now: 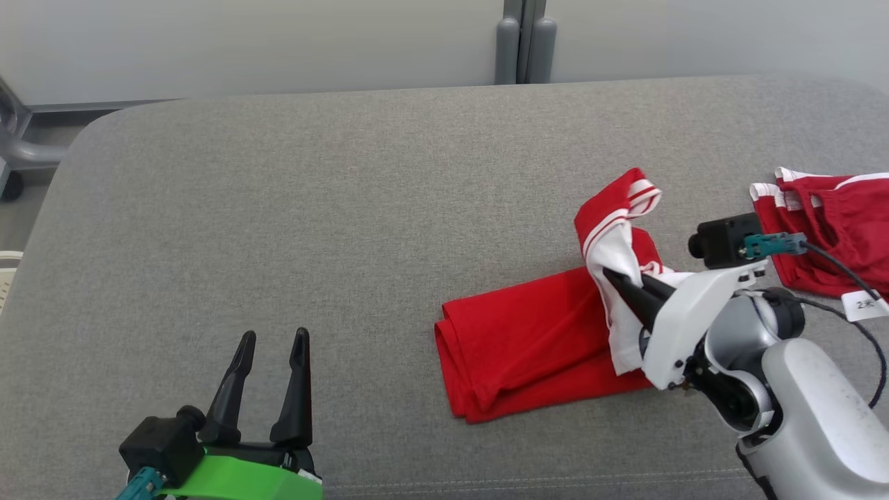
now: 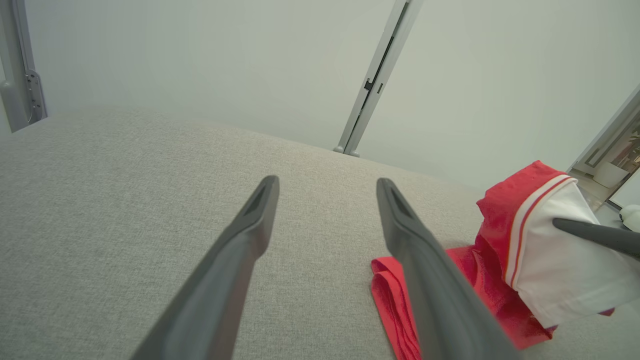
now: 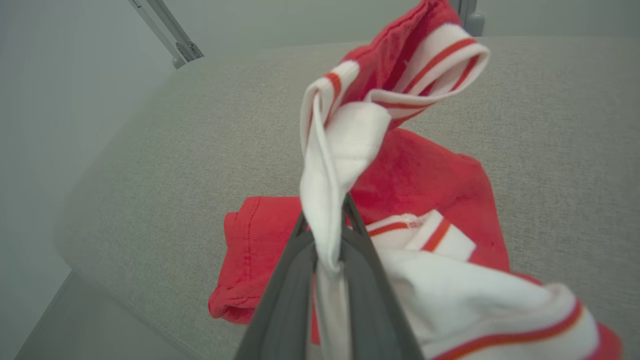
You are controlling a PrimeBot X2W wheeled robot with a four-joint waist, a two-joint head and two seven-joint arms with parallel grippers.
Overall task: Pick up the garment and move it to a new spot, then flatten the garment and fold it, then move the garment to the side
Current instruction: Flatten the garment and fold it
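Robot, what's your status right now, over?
Left tool open, empty. Right tool shut on garment, white part raised. Second red garment lies further right.

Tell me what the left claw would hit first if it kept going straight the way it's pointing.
Probably nothing: the left claw points across bare gray cushion toward the far wall; the red garment lies off to its right. Depth is unclear.

Garment (image 1: 528,340) on cushion (image 1: 278,208); second garment (image 1: 840,236) farther right
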